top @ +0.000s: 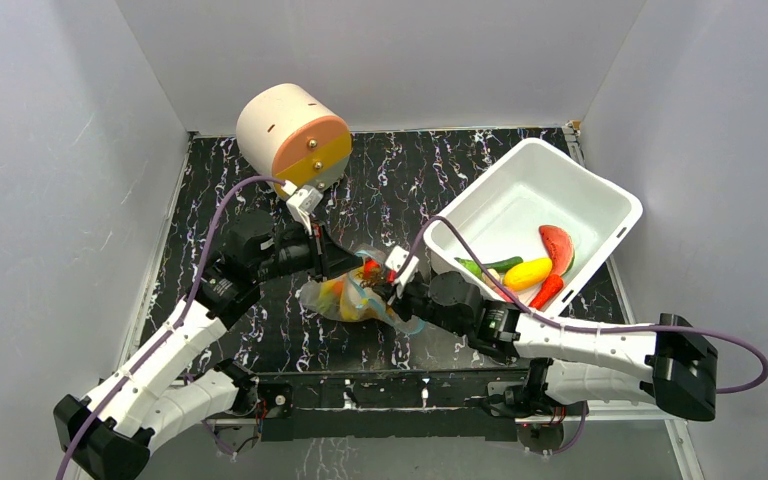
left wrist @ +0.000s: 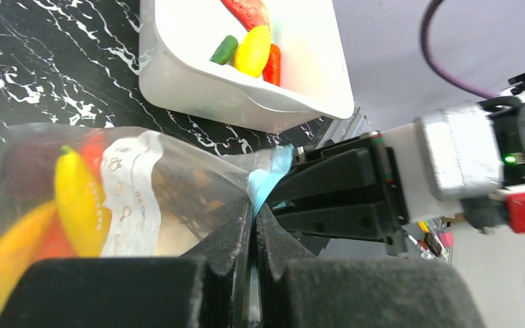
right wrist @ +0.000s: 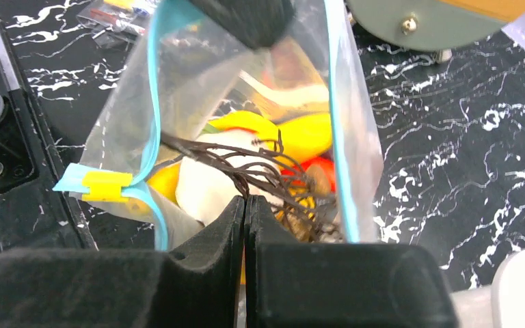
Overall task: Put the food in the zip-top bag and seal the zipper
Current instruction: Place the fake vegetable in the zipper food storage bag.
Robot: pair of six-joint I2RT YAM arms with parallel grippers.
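Evidently both arms are committed: the left end effector [left wrist: 253, 220] is clamped tight on the clear film of the zip-top bag [top: 345, 298], and the right end effector [right wrist: 245, 213] is pinched closed on dark brown strands in the bag's mouth. The bag sits mid-worktop [top: 260, 330], both grippers close together at its mouth. From the right wrist the two teal lips of the zipper [right wrist: 152, 102] run away toward the left arm and stand apart, so the mouth is unsealed, its long axis roughly along the line between the arms. Food [right wrist: 301, 133] fills the bag, but more pieces [top: 527, 272] lie in the white tub [top: 520, 190] to the far right, nearer the right arm.
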